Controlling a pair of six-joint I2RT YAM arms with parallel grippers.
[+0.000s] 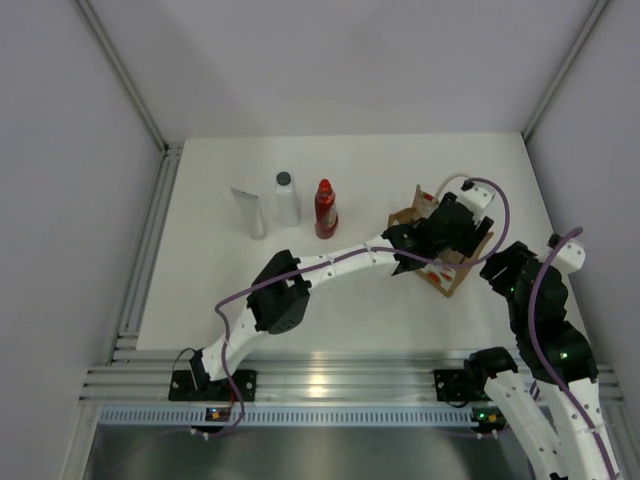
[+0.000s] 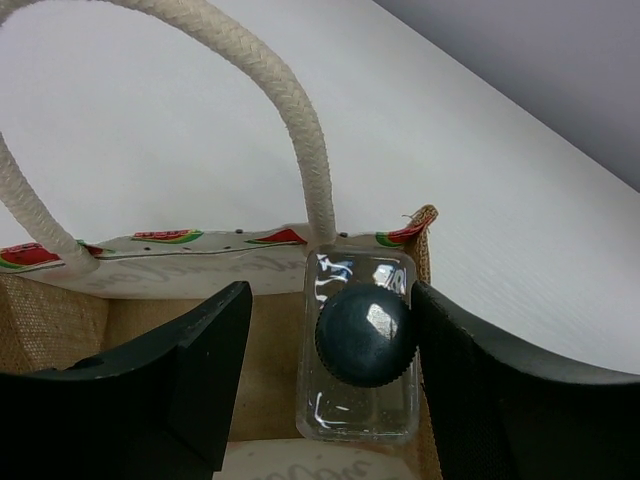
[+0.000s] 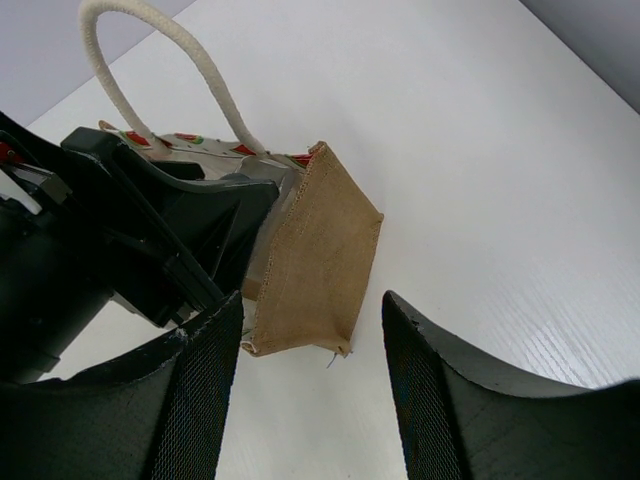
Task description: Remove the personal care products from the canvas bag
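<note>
The canvas bag (image 1: 452, 268) stands at the right of the table. My left gripper (image 1: 428, 238) reaches into its open top. In the left wrist view this gripper (image 2: 330, 350) is open around a small clear bottle (image 2: 362, 400) with a dark grey cap, upright in the bag's corner. The right finger (image 2: 480, 380) is against the bottle and the left finger is apart from it. My right gripper (image 1: 490, 264) is open and empty just right of the bag. In the right wrist view it (image 3: 310, 385) faces the bag's tan end wall (image 3: 318, 250).
A white flat tube (image 1: 250, 212), a whitish bottle with a dark cap (image 1: 288, 198) and a red bottle (image 1: 325, 208) stand in a row at the table's back middle. The bag's cream loop handle (image 2: 290, 110) arches over my left gripper. Grey walls enclose the table.
</note>
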